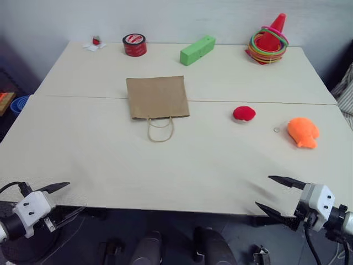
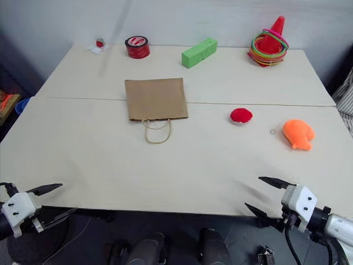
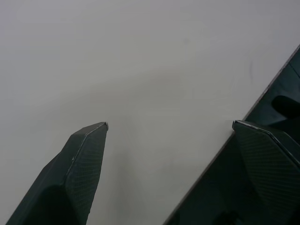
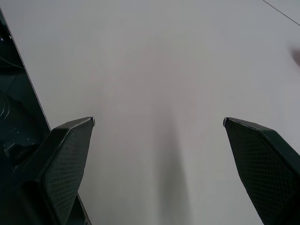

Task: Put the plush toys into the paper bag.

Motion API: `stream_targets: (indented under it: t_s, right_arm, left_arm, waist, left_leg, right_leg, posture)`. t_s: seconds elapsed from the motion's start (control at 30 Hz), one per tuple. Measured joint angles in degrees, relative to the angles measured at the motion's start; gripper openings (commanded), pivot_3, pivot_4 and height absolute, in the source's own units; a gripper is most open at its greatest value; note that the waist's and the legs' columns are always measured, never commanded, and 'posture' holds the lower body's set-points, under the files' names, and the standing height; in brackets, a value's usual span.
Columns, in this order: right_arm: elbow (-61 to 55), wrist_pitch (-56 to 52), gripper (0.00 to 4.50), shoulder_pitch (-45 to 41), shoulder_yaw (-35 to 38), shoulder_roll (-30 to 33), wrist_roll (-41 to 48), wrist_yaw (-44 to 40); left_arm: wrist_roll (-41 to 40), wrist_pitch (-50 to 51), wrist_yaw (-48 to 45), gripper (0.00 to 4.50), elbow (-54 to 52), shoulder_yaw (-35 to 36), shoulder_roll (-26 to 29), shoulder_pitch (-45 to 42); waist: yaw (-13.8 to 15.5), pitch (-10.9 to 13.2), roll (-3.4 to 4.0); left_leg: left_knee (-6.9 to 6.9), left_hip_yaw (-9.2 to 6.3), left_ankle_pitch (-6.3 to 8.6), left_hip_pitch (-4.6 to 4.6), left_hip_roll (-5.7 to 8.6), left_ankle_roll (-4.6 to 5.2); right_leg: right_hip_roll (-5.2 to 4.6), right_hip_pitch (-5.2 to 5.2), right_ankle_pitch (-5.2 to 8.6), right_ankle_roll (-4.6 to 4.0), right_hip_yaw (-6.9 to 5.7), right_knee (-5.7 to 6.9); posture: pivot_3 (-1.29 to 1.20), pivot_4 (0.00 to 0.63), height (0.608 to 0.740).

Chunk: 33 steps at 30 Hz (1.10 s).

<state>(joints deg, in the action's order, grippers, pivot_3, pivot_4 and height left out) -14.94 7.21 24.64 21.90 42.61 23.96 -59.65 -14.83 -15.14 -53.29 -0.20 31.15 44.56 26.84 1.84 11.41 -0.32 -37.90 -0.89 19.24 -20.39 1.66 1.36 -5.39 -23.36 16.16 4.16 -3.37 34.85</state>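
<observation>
Toys lay on the counter's point(image 1: 110, 165) right half in the head views: red toy point(image 1: 244, 114), then fish point(image 1: 303, 132) further right, both well ahead of the right gripper point(image 1: 274, 194), the nearer one; the bag point(image 1: 157, 97) lay flat, mid-counter. Wrist views showed the left gripper point(image 3: 168, 126) and right fingers point(image 4: 70, 154) wide apart, empty.
</observation>
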Motion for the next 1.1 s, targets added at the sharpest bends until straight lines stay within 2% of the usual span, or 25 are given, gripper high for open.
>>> stream_targets:
  t_s: [0.17,0.27,0.33,0.43,0.57,0.67,0.7,0.8,0.9,1.0,1.1]
  right_arm:
    - [-1.86,-4.2,4.5,-0.19,0.0,-0.36,1.71,1.56]
    - [-6.46,-7.97,4.5,-2.1,-0.32,-2.54,5.61,4.31]
    - [-10.54,-10.93,4.5,-5.68,-1.92,-4.94,8.26,7.96]
    - [-14.06,-14.02,4.5,-10.77,-4.14,-8.28,9.56,13.66]
    - [-15.89,-16.17,4.5,-17.82,-8.03,-12.33,9.12,19.84]
    - [-15.57,-16.24,4.5,-22.36,-11.52,-15.4,7.26,23.03]
    - [-15.46,-16.23,4.5,-23.21,-12.62,-15.86,6.78,23.31]
    - [-14.24,-15.88,4.5,-24.03,-14.08,-17.21,4.86,24.37]
    - [-13.42,-15.08,4.5,-23.99,-14.55,-18.54,2.95,25.72]
    - [-13.36,-14.41,4.5,-23.82,-14.62,-18.89,1.63,26.53]
    - [-13.37,-13.56,4.5,-22.08,-14.51,-18.9,0.61,26.96]
  left_arm:
    - [-3.54,5.19,0.29,4.46,-4.06,0.26,-0.5,0.08]
    - [-11.89,15.45,-0.5,4.46,-8.5,0.58,-0.09,-0.75]
    - [-16.21,22.57,0.83,4.46,-12.32,0.24,0.76,-4.92]
    - [-17.72,27.46,4.66,4.46,-16.24,-2.91,1.14,-14.15]
    - [-9.83,27.17,9.91,4.46,-15.15,-15.13,-1.24,-31.68]
    - [2.67,21.68,13.32,4.46,-2.13,-27.59,-6.7,-48.9]
    - [4.46,20.64,13.98,4.46,0.19,-29.27,-7.62,-51.22]
    - [12.55,13.63,14.69,3.87,13.61,-36.42,-11.58,-62.38]
    - [18.91,5.62,15.45,2.99,27.97,-41.56,-14.41,-70.55]
    - [22.8,-0.62,16.7,2.05,38.39,-43.67,-15.3,-74.19]
    - [23.74,-4.23,16.14,1.16,43.8,-43.83,-15.55,-76.03]
  waist:
    - [-0.3,-0.01,-0.01]
    - [-0.53,0.01,0.01]
    - [-0.47,0.01,0.02]
    - [-0.12,0.0,0.04]
    - [0.11,-0.02,0.05]
    - [0.06,-0.03,0.03]
    - [-0.02,-0.05,-0.02]
    - [-0.49,-0.06,-0.07]
    - [-0.85,-0.06,-0.07]
    - [-1.07,-0.05,-0.08]
    - [-0.7,-0.06,-0.11]
  left_leg:
    - [0.0,0.0,0.0,0.0,-0.01,0.0]
    - [-0.01,-0.01,0.0,0.02,-0.03,0.0]
    - [-0.06,-0.02,-0.03,0.03,-0.04,-0.02]
    - [-0.1,-0.03,-0.07,0.02,-0.01,-0.07]
    - [-0.1,0.01,-0.32,-0.03,0.16,-0.51]
    - [-0.11,0.07,-0.4,-0.16,0.31,-0.5]
    - [-0.11,0.08,-0.4,-0.22,0.32,-0.5]
    - [-0.19,0.22,-0.5,-0.4,0.4,-0.41]
    - [-0.17,0.64,-0.48,-0.41,0.41,-0.32]
    - [-0.19,0.77,-0.49,-0.44,0.38,-0.26]
    - [-0.37,0.78,-0.53,-0.8,0.4,-0.23]
  right_leg:
    - [0.0,0.0,0.0,0.0,0.0,0.01]
    - [0.02,0.0,0.0,-0.01,0.01,0.07]
    - [0.02,0.0,-0.01,-0.01,0.0,0.14]
    - [0.02,0.01,-0.04,0.04,0.0,0.17]
    - [0.04,-0.06,-0.12,0.17,0.04,0.19]
    - [0.12,-0.14,-0.2,0.32,-0.02,0.18]
    - [0.14,-0.2,-0.22,0.34,-0.01,0.16]
    - [0.14,-0.36,-0.28,0.46,0.02,0.38]
    - [0.16,-0.53,-0.33,0.57,0.02,0.42]
    - [0.16,-0.62,-0.36,0.63,0.09,0.44]
    - [0.1,-0.96,-0.37,0.64,0.11,0.68]
  posture:
    - [0.0,0.15,0.74]
    - [0.0,0.15,0.74]
    - [0.0,0.15,0.74]
    - [0.0,0.15,0.74]
    - [0.0,0.15,0.74]
    - [0.0,0.15,0.74]
    - [0.0,0.15,0.74]
    - [0.0,0.15,0.74]
    - [0.0,0.15,0.74]
    - [0.0,0.15,0.74]
    - [0.0,0.15,0.74]
